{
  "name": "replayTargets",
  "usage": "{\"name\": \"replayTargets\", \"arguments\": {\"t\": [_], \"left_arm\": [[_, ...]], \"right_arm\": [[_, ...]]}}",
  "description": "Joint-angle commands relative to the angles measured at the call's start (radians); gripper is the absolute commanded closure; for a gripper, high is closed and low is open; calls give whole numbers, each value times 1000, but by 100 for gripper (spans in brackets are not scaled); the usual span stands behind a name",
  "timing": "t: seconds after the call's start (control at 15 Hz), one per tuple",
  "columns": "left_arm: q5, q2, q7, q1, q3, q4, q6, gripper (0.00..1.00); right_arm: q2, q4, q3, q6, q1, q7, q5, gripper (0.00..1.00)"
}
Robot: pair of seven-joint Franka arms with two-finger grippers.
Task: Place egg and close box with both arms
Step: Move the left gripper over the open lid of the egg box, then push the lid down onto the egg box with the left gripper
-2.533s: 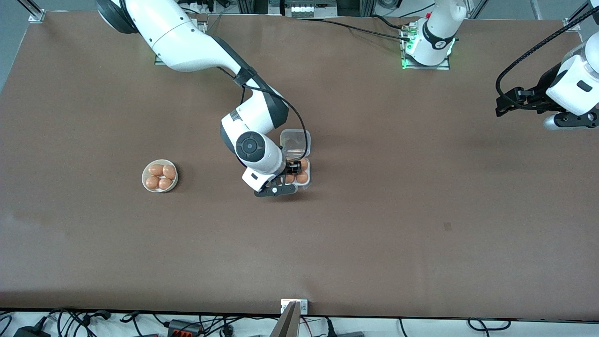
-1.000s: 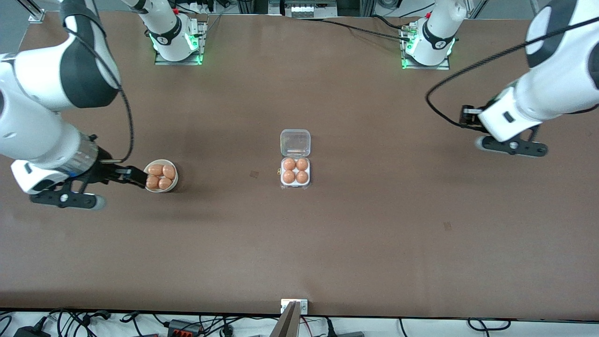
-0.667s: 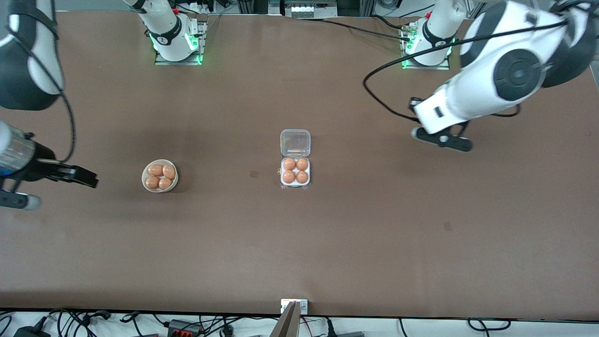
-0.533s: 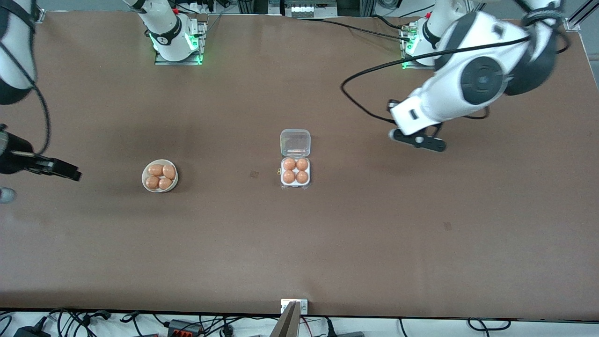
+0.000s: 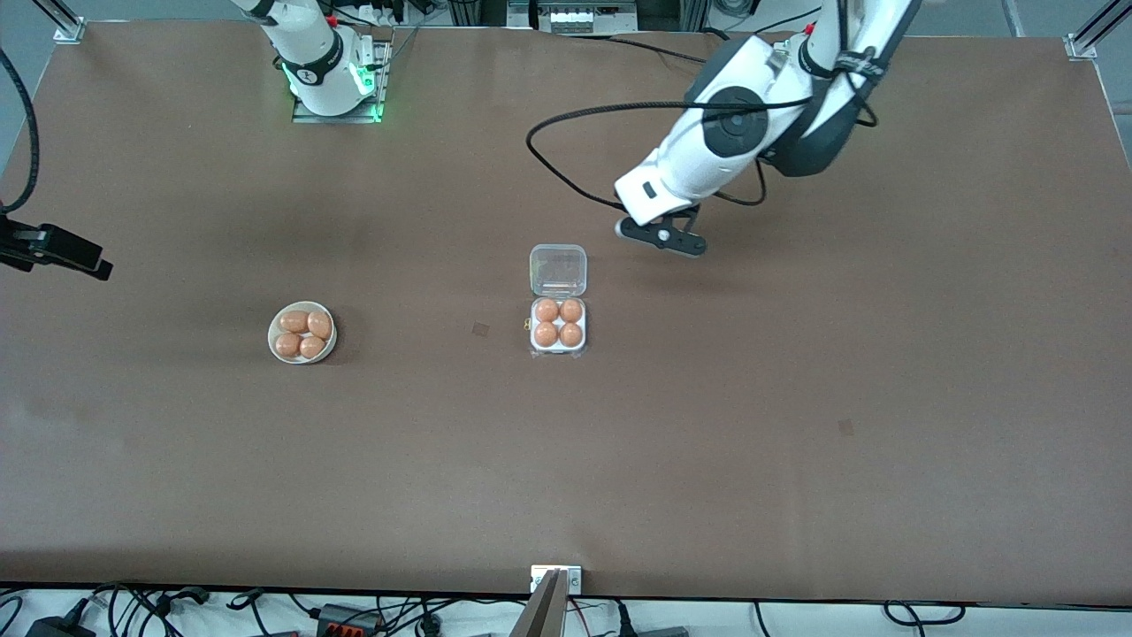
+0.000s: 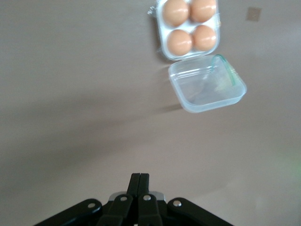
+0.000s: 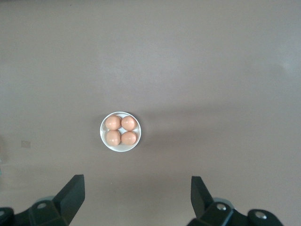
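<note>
The box (image 5: 533, 326) stands mid-table with its clear lid (image 5: 558, 270) lying open flat, on the side farther from the front camera. Its white base holds several orange-brown eggs (image 5: 558, 323), one in each cup. My left gripper (image 5: 661, 232) hangs shut and empty over bare table, beside the lid toward the left arm's end. In the left wrist view its fingers (image 6: 139, 181) are pressed together, with the lid (image 6: 207, 84) and the eggs (image 6: 190, 26) ahead. My right gripper (image 5: 88, 263) is open and empty at the right arm's end of the table.
A round white bowl (image 5: 273, 326) with several more eggs sits between the box and the right arm's end. It also shows in the right wrist view (image 7: 120, 146), ahead of the open right gripper (image 7: 138, 190). Bare brown table surrounds both.
My right gripper left the box, passed the bowl and withdrew to the table's end. My left arm swung in from its end to beside the open lid. The box now shows every cup filled.
</note>
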Motion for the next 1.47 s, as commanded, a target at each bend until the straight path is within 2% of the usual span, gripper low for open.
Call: {"name": "replayTargets", "arguments": {"t": [0.0, 0.13, 0.27, 0.47, 0.67, 1.0, 1.27, 1.4], "left_arm": [[-16, 43, -115, 4, -99, -72, 198, 99], [-16, 107, -158, -16, -133, -85, 321, 99], [-16, 168, -185, -67, -133, -108, 463, 99], [-16, 236, -197, -134, -127, -120, 583, 99], [-9, 307, -186, -134, -120, -119, 728, 99], [76, 281, -85, -89, -15, -83, 728, 98], [74, 337, -83, -70, -12, 76, 720, 97], [74, 351, -82, -67, -12, 95, 720, 97]], "right_arm": [[-135, -216, 3, 104, 4, -20, -17, 0], [-136, -213, 6, 101, 10, -20, -16, 0], [-135, -204, 6, 98, 19, -20, -14, 0], [-135, -190, 6, 98, 27, -22, -16, 0], [-135, -188, 8, 95, 29, -25, -14, 0], [-130, -165, 5, 81, 32, -25, -14, 0], [-130, -165, 6, 81, 33, -22, -14, 0], [-126, -164, 10, 83, 26, -20, -14, 0]]}}
